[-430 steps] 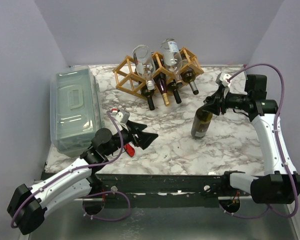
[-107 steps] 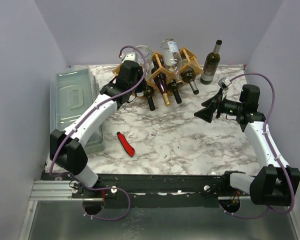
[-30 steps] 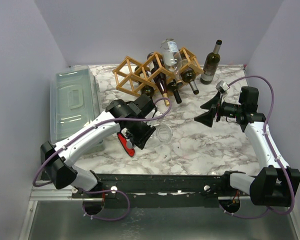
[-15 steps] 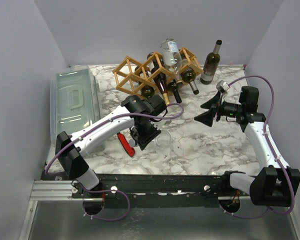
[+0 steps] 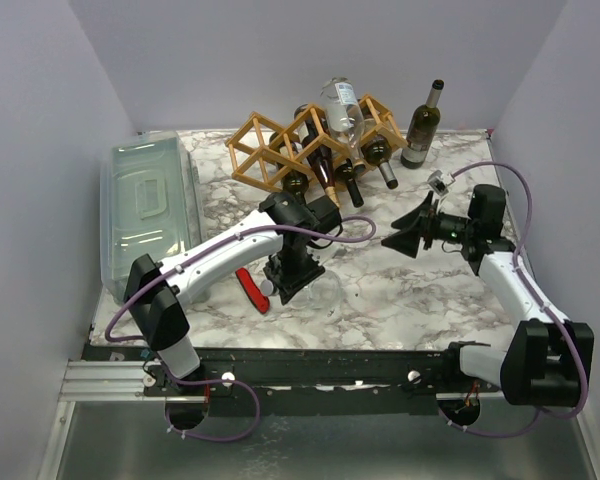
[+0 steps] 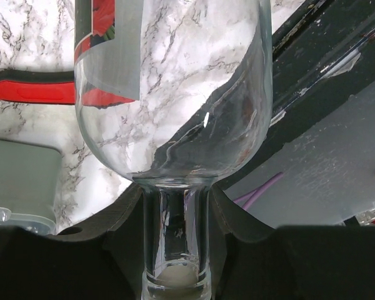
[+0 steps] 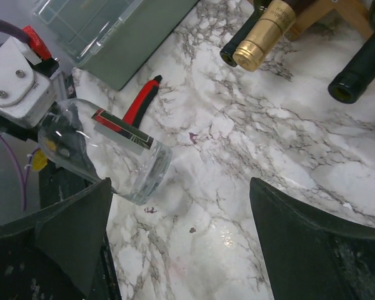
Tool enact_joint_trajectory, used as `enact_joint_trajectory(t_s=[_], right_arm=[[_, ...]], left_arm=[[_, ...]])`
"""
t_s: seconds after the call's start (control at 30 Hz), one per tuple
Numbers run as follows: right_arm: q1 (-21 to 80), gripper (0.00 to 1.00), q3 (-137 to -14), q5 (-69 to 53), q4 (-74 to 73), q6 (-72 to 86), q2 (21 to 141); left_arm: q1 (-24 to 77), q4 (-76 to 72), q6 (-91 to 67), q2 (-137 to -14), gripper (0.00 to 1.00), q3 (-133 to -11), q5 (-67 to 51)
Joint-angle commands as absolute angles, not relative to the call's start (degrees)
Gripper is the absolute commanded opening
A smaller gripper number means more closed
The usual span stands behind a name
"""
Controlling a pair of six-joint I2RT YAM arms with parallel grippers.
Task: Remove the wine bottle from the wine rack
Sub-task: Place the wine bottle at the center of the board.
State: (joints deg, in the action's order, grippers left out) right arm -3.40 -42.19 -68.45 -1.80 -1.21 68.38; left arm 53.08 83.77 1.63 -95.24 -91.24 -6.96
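Setting this load down well means picking bare marble table (image 5: 410,290) in front of the wine rack (image 5: 270,150). The clear wine bottle (image 7: 122,153) hangs tilted, base near the marble at the table's near part and well apart from the rack, its neck clenched in the left gripper (image 6: 175,206). Judging by this, it should be righted gently before release, away from the red-handled tool (image 7: 140,103) just beside it. The right gripper (image 7: 181,244) hovers spread and empty.

The left arm stretches forward with the left tool (image 5: 293,272) pinched narrow, while the right tool (image 5: 404,238) gapes wide, pointing left.
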Motion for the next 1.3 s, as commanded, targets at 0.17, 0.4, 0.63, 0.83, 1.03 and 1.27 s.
enact_joint_trajectory(t_s=[0.17,0.4,0.63,0.83,1.03,1.27], right_arm=[[5.0,0.84,-37.4,-65.9,4.2,2.8,70.5],[11.4,0.8,-34.4,-62.2,9.5,6.4,73.2],[11.9,0.81,-33.6,-62.0,10.8,8.0,75.6],[12.4,0.82,-33.5,-63.9,9.8,4.0,74.9],[13.2,0.96,-36.8,-68.7,-5.8,-21.2,70.0],[15.3,1.0,-41.3,-74.8,-36.8,-66.6,68.4]], left_arm=[[53.7,83.1,3.4,-95.9,0.0,-94.4,-7.6],[53.9,83.6,3.6,-98.1,0.0,-95.1,-7.9],[54.0,83.7,3.3,-98.8,0.0,-95.5,-7.2],[54.0,83.5,3.6,-98.5,0.0,-96.6,-8.5],[53.6,80.8,4.6,-95.6,0.0,-93.1,-15.3],[51.0,76.6,3.5,-92.8,0.0,-89.0,-22.0]])
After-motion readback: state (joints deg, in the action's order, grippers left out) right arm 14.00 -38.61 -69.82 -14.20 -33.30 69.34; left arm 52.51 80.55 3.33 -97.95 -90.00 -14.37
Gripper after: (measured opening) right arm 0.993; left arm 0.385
